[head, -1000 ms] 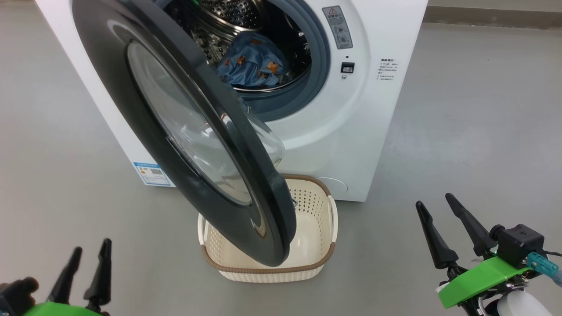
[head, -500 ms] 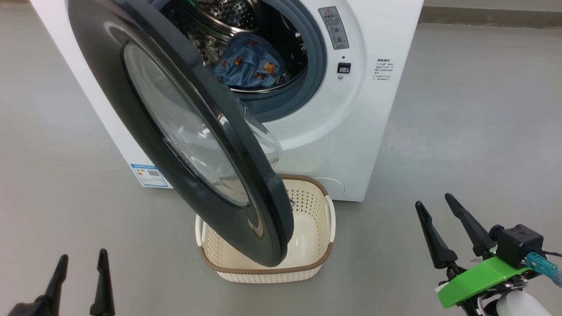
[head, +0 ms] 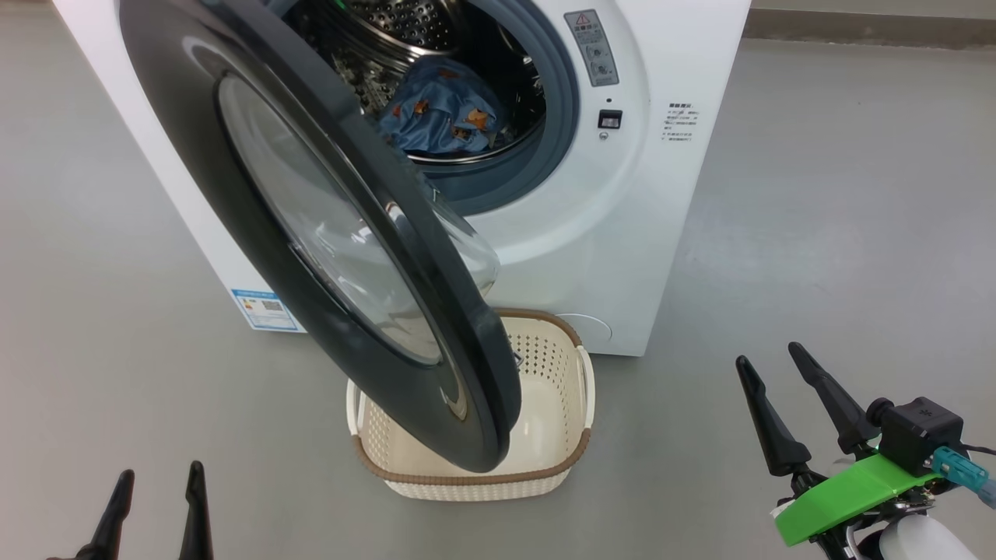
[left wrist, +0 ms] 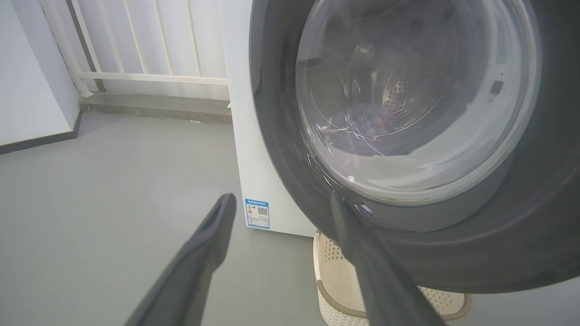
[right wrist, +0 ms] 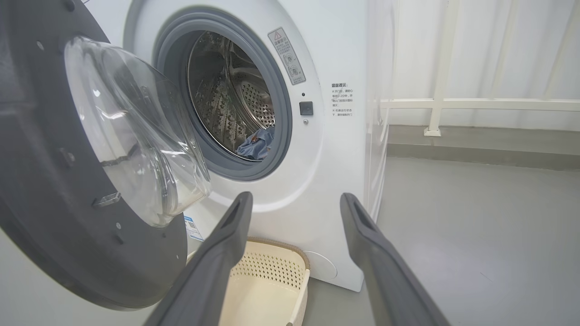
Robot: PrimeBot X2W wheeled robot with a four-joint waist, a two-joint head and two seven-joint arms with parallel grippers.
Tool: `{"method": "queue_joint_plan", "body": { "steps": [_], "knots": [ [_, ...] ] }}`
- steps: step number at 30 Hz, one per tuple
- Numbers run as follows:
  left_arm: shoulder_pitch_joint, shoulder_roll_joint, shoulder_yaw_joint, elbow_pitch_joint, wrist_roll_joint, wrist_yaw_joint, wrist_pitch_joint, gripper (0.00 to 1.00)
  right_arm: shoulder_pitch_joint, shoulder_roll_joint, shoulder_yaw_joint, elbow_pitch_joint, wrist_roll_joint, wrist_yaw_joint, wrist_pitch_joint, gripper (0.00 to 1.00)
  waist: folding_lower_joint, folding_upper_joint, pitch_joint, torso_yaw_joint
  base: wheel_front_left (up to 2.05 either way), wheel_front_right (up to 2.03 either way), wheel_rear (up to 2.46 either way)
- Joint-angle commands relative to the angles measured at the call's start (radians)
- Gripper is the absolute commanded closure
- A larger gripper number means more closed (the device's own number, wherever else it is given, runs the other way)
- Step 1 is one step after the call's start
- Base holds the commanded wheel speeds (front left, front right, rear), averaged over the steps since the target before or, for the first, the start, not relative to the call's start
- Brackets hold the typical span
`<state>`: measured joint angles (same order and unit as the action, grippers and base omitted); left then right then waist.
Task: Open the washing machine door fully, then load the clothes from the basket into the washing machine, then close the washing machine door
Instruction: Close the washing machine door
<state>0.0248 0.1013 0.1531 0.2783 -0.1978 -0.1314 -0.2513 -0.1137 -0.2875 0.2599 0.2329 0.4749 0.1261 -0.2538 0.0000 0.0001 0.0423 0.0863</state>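
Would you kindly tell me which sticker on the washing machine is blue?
The label at the washing machine's lower left corner is blue. The warning sticker near its top right is grey.

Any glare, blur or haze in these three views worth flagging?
Head view: sharp, even light, pale sheen on the washing machine door. Left wrist view: the left gripper is out of focus, and reflections on the glass haze the clothes behind it. Right wrist view: highlights on the door's glass bowl.

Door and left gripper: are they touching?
Apart. In the head view, bare floor lies between the left gripper and the door.
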Motion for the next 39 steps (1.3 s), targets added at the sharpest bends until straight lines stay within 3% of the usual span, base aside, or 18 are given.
{"method": "queue_joint_plan", "body": {
  "steps": [1,8,9,10,12,13,16,26,39],
  "knots": [
    [-0.016,0.012,0.034,-0.027,0.012,0.001,-0.01,0.0,-0.028,-0.016,0.017,-0.021,-0.004,0.005,-0.008,0.0,0.0,-0.0001,0.0,0.002,0.0,0.0,0.0],
    [-0.021,0.008,0.025,-0.033,0.015,0.001,-0.01,0.0,-0.04,-0.009,0.015,-0.011,-0.006,0.005,-0.008,0.0,0.0,-0.0001,0.004,0.017,0.0,0.0,0.0],
    [-0.022,0.008,0.024,-0.032,0.015,0.001,-0.01,0.0,-0.044,-0.005,0.016,-0.008,-0.006,0.005,-0.008,0.12,0.0,-0.0001,0.005,0.019,0.0,0.0,0.0],
    [-0.023,0.007,0.022,-0.03,0.014,0.001,-0.01,0.0,-0.049,-0.002,0.018,-0.005,-0.007,0.005,-0.008,0.35,0.0,-0.0001,0.004,0.022,0.0,0.0,0.0],
    [-0.024,0.005,0.018,-0.029,0.015,0.001,-0.01,0.0,-0.063,0.008,0.022,-0.001,-0.005,0.005,-0.008,0.69,0.0,-0.0001,0.002,0.027,0.0,0.0,0.0],
    [-0.024,0.005,0.018,-0.029,0.015,0.001,-0.01,0.0,-0.063,0.008,0.022,-0.001,-0.005,0.005,-0.008,0.69,0.0,-0.0001,0.002,0.027,0.0,0.0,0.0],
    [-0.023,0.001,0.015,-0.026,0.015,0.001,-0.01,0.0,-0.091,0.019,0.042,0.003,-0.004,0.005,-0.008,1.0,0.0,-0.0001,-0.005,0.033,0.0,0.0,0.0],
    [-0.014,-0.003,0.015,-0.037,0.026,0.001,-0.01,0.0,-0.216,0.033,0.101,-0.055,0.005,0.005,-0.008,1.0,0.0,-0.0001,-0.027,0.054,0.0,0.0,0.0],
    [-0.002,-0.006,0.014,-0.049,0.028,0.001,-0.01,0.0,-0.322,0.056,0.233,-0.282,0.025,0.005,-0.008,1.0,0.0,-0.0001,-0.049,0.09,0.0,0.0,0.0]
  ]
}}
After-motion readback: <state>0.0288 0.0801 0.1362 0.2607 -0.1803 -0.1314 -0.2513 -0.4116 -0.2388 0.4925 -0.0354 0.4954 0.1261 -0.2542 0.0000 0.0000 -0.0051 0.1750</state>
